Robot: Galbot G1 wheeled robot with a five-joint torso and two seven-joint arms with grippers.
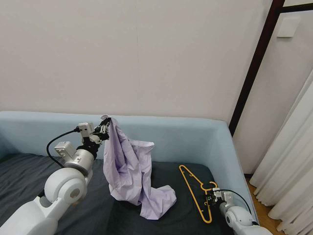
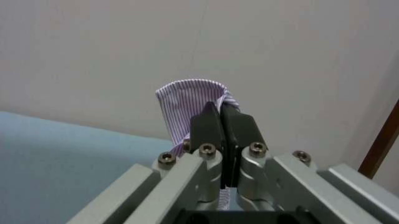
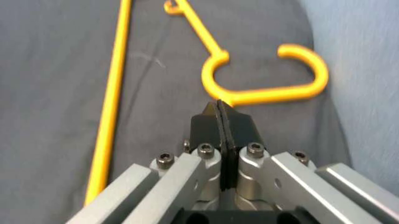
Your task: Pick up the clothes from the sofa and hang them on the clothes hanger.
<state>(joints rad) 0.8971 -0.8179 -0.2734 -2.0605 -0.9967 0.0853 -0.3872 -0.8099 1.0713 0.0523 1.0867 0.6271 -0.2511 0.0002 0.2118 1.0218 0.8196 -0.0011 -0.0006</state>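
Your left gripper (image 2: 221,111) has its fingers clamped tight on the shirt (image 1: 127,169), which dangles below them. Your right gripper (image 3: 219,106) has its fingers pressed together, with the hanger (image 3: 293,92) hook at their tips.

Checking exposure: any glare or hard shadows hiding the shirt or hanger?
Head view: soft even light, no glare on the lilac striped fabric shirt. Left wrist view: left gripper, jaws shut on its fold, evenly lit. Right wrist view: yellow plastic hanger, no hard shadow, by the right gripper, jaws shut.
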